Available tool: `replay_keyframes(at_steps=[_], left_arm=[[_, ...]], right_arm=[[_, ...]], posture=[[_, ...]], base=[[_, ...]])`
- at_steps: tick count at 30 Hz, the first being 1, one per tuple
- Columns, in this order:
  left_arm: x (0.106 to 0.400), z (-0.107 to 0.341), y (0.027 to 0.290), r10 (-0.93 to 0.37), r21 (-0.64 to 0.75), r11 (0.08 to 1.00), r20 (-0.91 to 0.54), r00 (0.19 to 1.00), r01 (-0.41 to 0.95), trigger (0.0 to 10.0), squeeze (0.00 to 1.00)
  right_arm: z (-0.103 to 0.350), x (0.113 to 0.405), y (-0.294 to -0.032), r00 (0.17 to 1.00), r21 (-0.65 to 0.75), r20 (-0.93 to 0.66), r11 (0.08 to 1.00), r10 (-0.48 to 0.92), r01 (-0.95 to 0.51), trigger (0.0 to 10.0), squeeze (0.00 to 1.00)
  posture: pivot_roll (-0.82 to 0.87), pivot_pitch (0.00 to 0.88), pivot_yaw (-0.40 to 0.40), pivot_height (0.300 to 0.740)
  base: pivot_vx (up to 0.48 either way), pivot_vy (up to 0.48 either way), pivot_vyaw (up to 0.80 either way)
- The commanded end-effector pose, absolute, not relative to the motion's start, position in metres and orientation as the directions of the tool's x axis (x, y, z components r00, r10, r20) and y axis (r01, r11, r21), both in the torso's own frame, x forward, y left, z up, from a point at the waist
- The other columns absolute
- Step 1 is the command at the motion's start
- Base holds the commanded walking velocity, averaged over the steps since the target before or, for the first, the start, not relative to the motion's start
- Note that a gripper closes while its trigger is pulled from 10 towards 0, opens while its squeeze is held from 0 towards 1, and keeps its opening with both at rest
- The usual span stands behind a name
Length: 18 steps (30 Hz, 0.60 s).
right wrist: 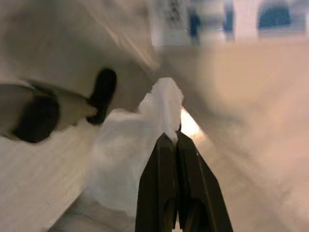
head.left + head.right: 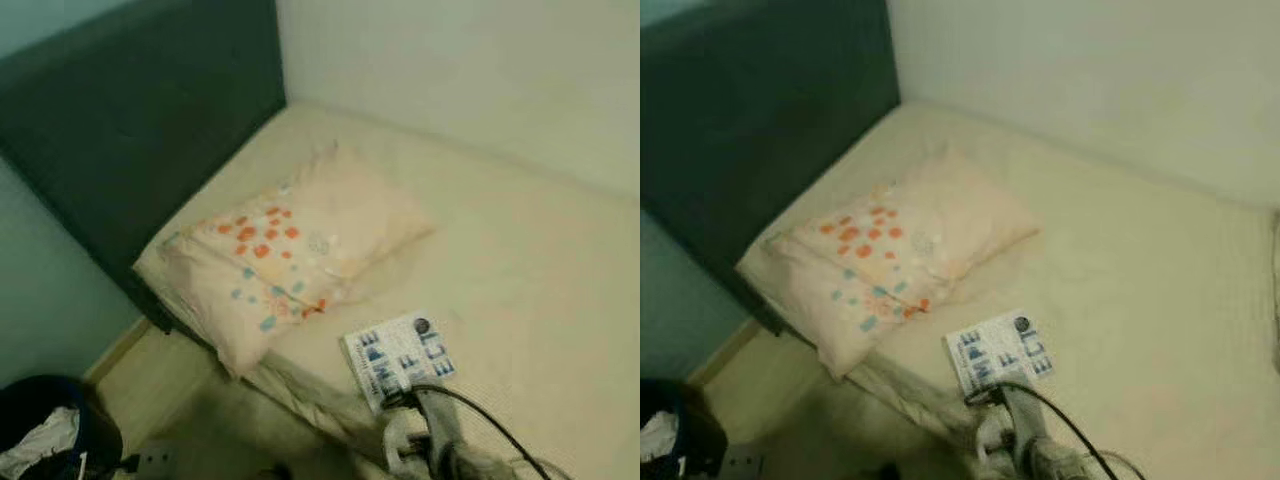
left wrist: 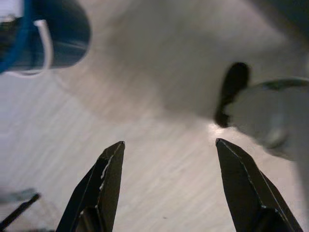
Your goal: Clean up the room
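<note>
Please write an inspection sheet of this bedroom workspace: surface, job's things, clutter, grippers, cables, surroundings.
Surface: cream bed sheet, slightly wrinkled.
Job's things: white crumpled tissue, pinched in the right gripper low beside the bed edge; dark round bin with crumpled white material inside, on the floor at the robot's left.
Clutter: white-and-blue book lying flat near the bed edge; cream pillow with orange and blue spots.
Grippers: right shut on the tissue; left gripper open above the pale wooden floor.
Cables: black cable along the right arm.
Surroundings: dark headboard, pale wall.
</note>
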<state>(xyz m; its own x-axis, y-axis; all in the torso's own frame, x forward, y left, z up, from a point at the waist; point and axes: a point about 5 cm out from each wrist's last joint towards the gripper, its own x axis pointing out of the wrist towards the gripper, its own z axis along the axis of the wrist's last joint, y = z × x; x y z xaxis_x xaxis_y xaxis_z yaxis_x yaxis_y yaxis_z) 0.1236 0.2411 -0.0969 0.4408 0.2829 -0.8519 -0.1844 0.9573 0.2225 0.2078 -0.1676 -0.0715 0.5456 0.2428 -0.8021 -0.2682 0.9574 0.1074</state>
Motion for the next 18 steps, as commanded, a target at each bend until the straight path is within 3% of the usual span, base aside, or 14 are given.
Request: replay_keyframes(at_steps=[1, 18], left_arm=[[0.1176, -0.1001, 0.2363, 0.27, 0.212, 0.961, -0.864, 0.424, -0.18, 10.0, 0.0], [0.1196, -0.0998, 0.2348, 0.268, 0.202, 0.96, -0.861, 0.432, -0.192, 10.0, 0.0]], right_arm=[[-0.0777, 0.1962, -0.1705, 0.514, 0.11, -0.826, 0.96, 0.233, -0.259, 10.0, 0.0], [-0.0787, 0.1944, -0.17, 0.5, 0.097, -0.833, 0.952, 0.238, -0.292, 10.0, 0.0]], posture=[[-0.02, 0.003, 0.04, 0.735], [-0.03, 0.007, 0.033, 0.735]], base=[[0.0, 0.0, 0.79], [0.0, 0.0, 0.79]])
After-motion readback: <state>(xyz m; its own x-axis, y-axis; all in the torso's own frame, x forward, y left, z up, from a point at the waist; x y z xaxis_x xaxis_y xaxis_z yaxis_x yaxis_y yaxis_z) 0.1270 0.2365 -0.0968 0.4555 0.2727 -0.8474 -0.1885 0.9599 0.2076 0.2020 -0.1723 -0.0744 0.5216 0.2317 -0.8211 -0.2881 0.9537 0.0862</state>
